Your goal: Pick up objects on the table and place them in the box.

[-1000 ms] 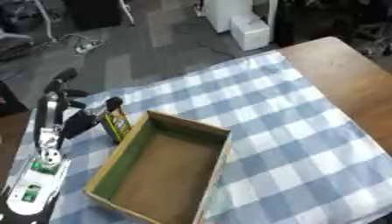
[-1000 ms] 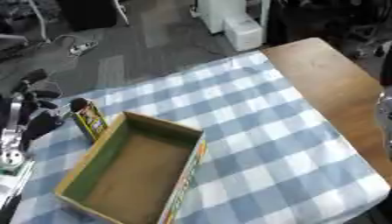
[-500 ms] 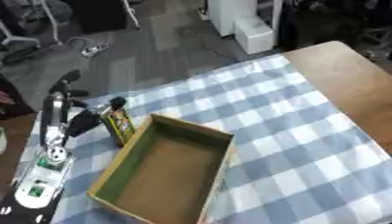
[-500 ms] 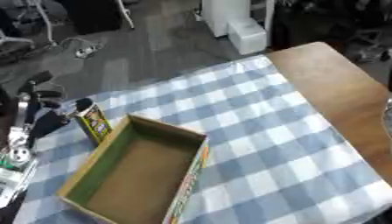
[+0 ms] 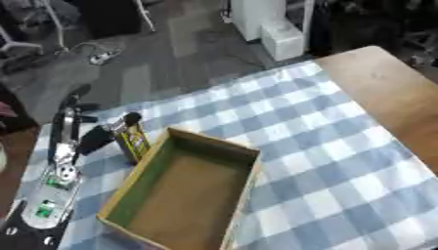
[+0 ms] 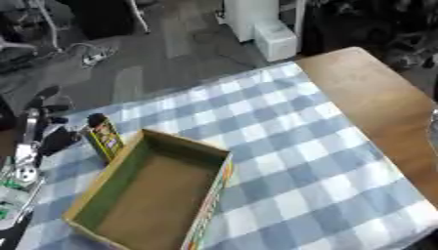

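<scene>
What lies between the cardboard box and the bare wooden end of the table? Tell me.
Only blue-and-white checked tablecloth; nothing stands between the cardboard box and the wooden table end, as the left eye view shows.

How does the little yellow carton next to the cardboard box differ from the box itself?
The yellow carton is small, narrow and closed, with printed sides; the cardboard box is far wider, brown and green inside and open on top, with nothing in it. The carton stands upright beside the box's left wall; the box lies flat and low. The left hand is at the carton; nothing touches the box. Both rest on the checked cloth.
</scene>
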You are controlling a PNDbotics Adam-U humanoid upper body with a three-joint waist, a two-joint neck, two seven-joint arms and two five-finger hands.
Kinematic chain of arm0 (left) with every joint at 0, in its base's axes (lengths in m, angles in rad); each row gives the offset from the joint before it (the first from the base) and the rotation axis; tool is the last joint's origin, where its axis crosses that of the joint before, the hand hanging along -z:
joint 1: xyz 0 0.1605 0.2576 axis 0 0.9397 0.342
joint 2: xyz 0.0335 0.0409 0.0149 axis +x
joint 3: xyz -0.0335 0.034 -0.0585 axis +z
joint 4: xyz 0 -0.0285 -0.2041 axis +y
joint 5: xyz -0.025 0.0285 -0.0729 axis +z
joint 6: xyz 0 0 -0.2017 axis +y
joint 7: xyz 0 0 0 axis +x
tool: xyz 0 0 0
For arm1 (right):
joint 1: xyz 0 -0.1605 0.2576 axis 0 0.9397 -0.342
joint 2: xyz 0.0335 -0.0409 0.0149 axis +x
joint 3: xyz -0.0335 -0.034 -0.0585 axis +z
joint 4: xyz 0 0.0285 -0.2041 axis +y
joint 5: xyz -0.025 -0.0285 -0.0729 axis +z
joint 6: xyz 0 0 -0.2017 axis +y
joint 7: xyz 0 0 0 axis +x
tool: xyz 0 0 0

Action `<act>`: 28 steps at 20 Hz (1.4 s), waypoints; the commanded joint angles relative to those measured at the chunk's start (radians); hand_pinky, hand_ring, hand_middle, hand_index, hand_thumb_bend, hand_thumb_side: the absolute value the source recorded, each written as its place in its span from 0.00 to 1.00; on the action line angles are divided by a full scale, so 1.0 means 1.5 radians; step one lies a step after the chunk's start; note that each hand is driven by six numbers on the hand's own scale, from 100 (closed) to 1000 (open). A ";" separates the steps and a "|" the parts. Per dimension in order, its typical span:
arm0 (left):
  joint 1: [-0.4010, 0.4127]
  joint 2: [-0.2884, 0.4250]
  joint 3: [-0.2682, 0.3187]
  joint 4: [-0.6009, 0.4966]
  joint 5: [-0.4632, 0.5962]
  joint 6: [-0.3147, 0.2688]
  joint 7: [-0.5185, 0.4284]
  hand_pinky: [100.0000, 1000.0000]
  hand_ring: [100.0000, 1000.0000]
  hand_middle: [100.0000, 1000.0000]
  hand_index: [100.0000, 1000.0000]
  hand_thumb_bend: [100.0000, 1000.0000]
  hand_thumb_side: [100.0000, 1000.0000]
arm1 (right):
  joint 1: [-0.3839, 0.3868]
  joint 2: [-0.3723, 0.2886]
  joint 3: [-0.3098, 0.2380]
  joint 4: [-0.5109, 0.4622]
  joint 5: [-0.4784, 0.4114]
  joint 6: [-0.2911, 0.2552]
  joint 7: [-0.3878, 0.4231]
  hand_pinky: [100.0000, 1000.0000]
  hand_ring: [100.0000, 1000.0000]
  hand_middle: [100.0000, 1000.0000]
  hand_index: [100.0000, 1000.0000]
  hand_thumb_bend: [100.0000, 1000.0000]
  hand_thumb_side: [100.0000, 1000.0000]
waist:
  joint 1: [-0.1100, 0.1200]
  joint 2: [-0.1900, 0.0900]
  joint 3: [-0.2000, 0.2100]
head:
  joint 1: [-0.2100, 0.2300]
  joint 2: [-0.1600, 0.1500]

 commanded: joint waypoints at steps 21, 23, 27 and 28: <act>-0.019 -0.027 0.015 0.043 0.247 -0.049 0.036 0.49 0.67 0.83 0.90 1.00 0.55 | -0.024 -0.020 -0.013 -0.009 -0.008 0.019 -0.016 0.38 0.31 0.36 0.44 0.00 1.00 | -0.001 -0.008 -0.010 | -0.008 -0.012; -0.019 -0.027 0.015 0.043 0.269 -0.054 0.036 0.49 0.66 0.82 0.90 1.00 0.55 | -0.025 -0.020 -0.013 -0.009 -0.007 0.020 -0.017 0.38 0.31 0.36 0.44 0.00 1.00 | -0.001 -0.008 -0.011 | -0.008 -0.014; -0.018 -0.028 0.015 0.043 0.297 -0.060 0.037 0.49 0.66 0.82 0.90 1.00 0.55 | -0.025 -0.019 -0.013 -0.009 -0.006 0.021 -0.018 0.38 0.31 0.36 0.44 0.00 1.00 | -0.001 -0.007 -0.011 | -0.008 -0.015; -0.018 -0.028 0.015 0.044 0.300 -0.061 0.037 0.49 0.66 0.82 0.90 1.00 0.55 | -0.025 -0.019 -0.013 -0.009 -0.006 0.021 -0.018 0.38 0.31 0.36 0.44 0.00 1.00 | -0.001 -0.007 -0.011 | -0.009 -0.015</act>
